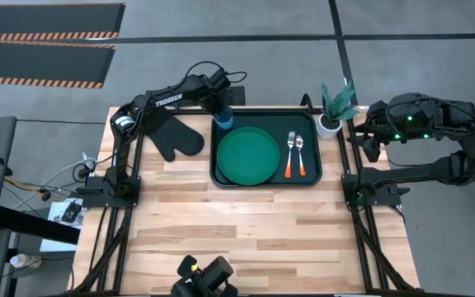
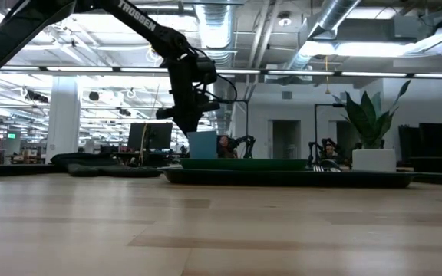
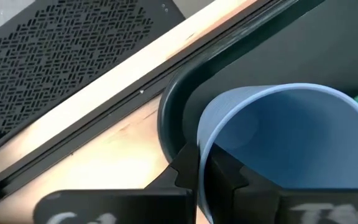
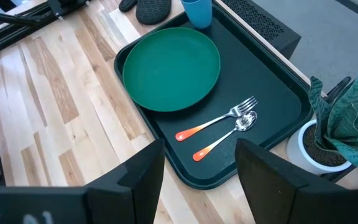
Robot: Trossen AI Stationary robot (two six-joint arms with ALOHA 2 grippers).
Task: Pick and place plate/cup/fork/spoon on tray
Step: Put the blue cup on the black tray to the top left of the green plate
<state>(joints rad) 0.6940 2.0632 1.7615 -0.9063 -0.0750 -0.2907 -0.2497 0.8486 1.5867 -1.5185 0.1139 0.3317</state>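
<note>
Pale wood on the desk (image 1: pixel 246 223), butcher-block strips with a smooth, faintly shiny finish, and on it the tray (image 4: pixel 272 87) shows dark, matt, smooth plastic. The plate (image 4: pixel 171 68) looks like matt green plastic, the cup (image 3: pixel 291 149) thin-walled blue plastic with a soft sheen inside. Fork (image 4: pixel 219 122) and spoon (image 4: pixel 224 135) gleam in polished metal with glossy orange handles, while the oven mitt (image 1: pixel 171 136) looks black, matt and textured.
</note>
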